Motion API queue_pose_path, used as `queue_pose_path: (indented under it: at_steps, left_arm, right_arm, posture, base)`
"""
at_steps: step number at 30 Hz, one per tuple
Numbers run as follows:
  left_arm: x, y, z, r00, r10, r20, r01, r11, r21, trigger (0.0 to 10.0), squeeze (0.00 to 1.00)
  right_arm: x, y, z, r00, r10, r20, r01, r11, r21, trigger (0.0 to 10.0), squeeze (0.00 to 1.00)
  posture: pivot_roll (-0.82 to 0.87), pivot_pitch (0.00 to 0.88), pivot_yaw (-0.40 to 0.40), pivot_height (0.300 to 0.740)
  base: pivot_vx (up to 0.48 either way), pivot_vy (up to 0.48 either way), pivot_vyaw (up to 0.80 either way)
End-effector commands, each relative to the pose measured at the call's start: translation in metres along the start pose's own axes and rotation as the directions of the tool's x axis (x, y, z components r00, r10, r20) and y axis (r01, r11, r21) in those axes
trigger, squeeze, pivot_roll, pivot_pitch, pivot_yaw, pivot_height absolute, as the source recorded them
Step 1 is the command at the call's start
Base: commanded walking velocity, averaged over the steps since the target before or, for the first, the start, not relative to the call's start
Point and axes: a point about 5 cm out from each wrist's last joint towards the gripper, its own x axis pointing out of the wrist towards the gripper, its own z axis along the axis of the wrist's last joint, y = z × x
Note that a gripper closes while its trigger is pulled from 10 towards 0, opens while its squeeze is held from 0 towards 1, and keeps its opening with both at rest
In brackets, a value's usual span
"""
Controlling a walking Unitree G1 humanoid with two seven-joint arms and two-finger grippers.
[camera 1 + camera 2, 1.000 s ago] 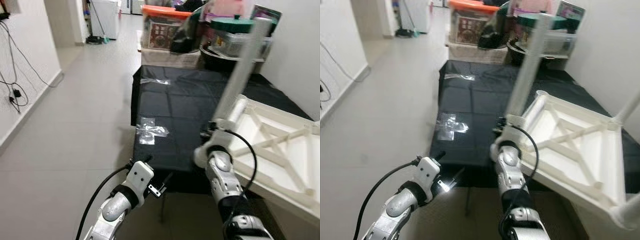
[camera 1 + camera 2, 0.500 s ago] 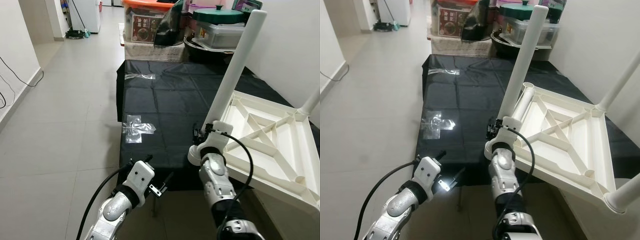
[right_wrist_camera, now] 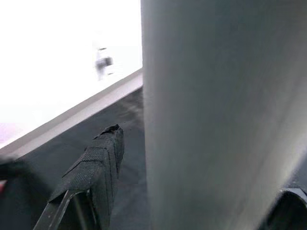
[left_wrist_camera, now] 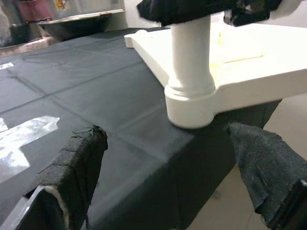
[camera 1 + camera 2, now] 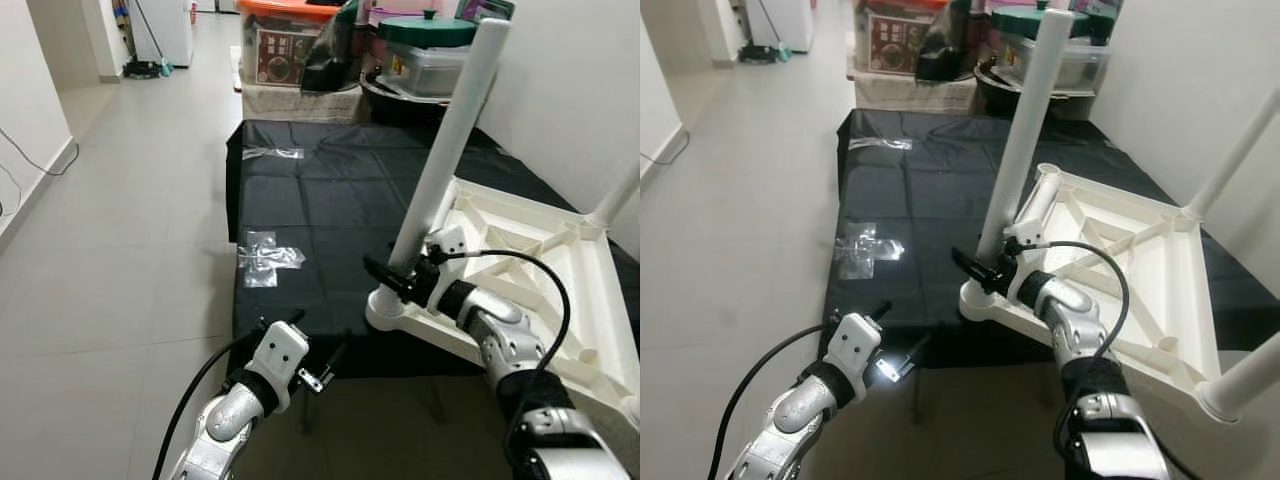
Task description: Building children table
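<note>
The right pincer point(image 5: 392, 280) reaches in low at the base of a white table leg point(image 5: 448, 135), its two black fingers straddling the leg just above the round socket where it enters the upturned white tabletop point(image 5: 520, 270). In the right wrist view the leg sits between the fingers point(image 3: 93, 167), one to each side, but the view is too close to tell whether they press on it or are only set around it.

The step in hand looks like seating or steadying this leg in its corner socket. To do it well, the pincer should hold low on the leg, close to the socket, keep the leg in line with the socket's axis, and push straight down rather than sideways, since the tabletop's corner lies close to the worktop's near edge and could slide off.

Outward from the right pincer, the tabletop lies underside up, ribs showing, on the black-covered worktop point(image 5: 330, 200), stretching away toward the robot's right. A second leg point(image 5: 1238, 150) rises at its far corner.

The left pincer point(image 5: 322, 372) hangs lower, in front of the worktop's near edge, fingers spread and empty. Its wrist view looks at the socketed corner point(image 4: 192, 103) just ahead.

Beyond the pincers, storage boxes point(image 5: 300, 45) stand at the worktop's far end.
</note>
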Motion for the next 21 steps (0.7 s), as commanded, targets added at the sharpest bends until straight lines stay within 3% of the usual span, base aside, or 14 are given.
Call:
queue_pose_path:
  at_steps: [1,8,9,14,16,17,19,20,21]
  left_arm:
    - [0.001,-0.001,-0.001,1.000,-0.006,-0.003,0.006,1.000,0.005,10.0,0.00]
    - [0.001,-0.001,-0.001,1.000,-0.003,-0.002,0.003,1.000,0.007,10.0,0.00]
    - [0.001,-0.001,-0.001,1.000,-0.002,-0.002,0.002,1.000,0.007,10.0,0.00]
    - [0.000,-0.001,-0.002,1.000,-0.001,-0.004,0.001,1.000,0.006,10.0,0.00]
    - [0.000,-0.001,-0.002,1.000,-0.002,-0.004,0.002,1.000,0.005,10.0,0.00]
    - [0.000,-0.001,-0.002,1.000,-0.002,-0.004,0.002,1.000,0.005,10.0,0.00]
    - [0.000,-0.001,-0.002,1.000,-0.002,-0.005,0.002,1.000,0.003,10.0,0.00]
    - [0.000,-0.001,-0.002,1.000,-0.004,-0.006,0.004,1.000,0.002,10.0,0.00]
    - [0.000,-0.001,-0.002,1.000,-0.004,-0.006,0.004,1.000,0.002,10.0,0.00]
  right_arm:
    - [0.015,0.016,-0.006,0.990,0.139,-0.040,-0.138,0.990,0.023,10.0,0.00]
    - [0.022,0.019,-0.003,0.975,0.219,-0.045,-0.217,0.975,0.039,10.0,0.00]
    - [0.024,0.018,-0.004,0.981,0.190,-0.048,-0.189,0.981,0.035,0.0,0.00]
    - [0.027,0.013,-0.003,0.998,0.063,0.003,-0.063,0.997,0.033,0.0,0.00]
    - [0.026,0.004,-0.005,0.990,-0.140,0.015,0.140,0.990,0.013,0.0,0.00]
    - [0.026,0.004,-0.005,0.990,-0.140,0.015,0.140,0.990,0.013,0.0,0.00]
    - [0.021,-0.009,-0.009,0.911,-0.413,0.018,0.412,0.911,0.032,0.0,0.00]
    - [0.011,-0.018,-0.012,0.782,-0.623,0.018,0.622,0.782,0.048,0.0,0.00]
    - [0.011,-0.018,-0.012,0.782,-0.623,0.018,0.622,0.782,0.048,0.0,0.00]
  posture:
    - [0.16,0.000,-0.115,0.740]
    - [0.16,0.000,-0.115,0.740]
    - [0.16,0.000,-0.115,0.740]
    - [0.16,0.000,-0.122,0.740]
    - [0.16,0.000,-0.119,0.740]
    - [0.16,0.000,-0.119,0.740]
    - [0.15,0.000,-0.114,0.740]
    - [0.14,0.000,-0.110,0.740]
    - [0.14,0.000,-0.110,0.740]
  base:
    - [0.000,0.000,0.00]
    - [0.000,0.000,0.00]
    - [0.000,0.000,0.00]
    - [0.000,0.000,0.00]
    - [0.000,0.000,0.00]
    - [0.000,0.000,0.00]
    - [0.000,0.000,0.00]
    - [0.000,0.000,0.00]
    - [0.000,0.000,0.00]
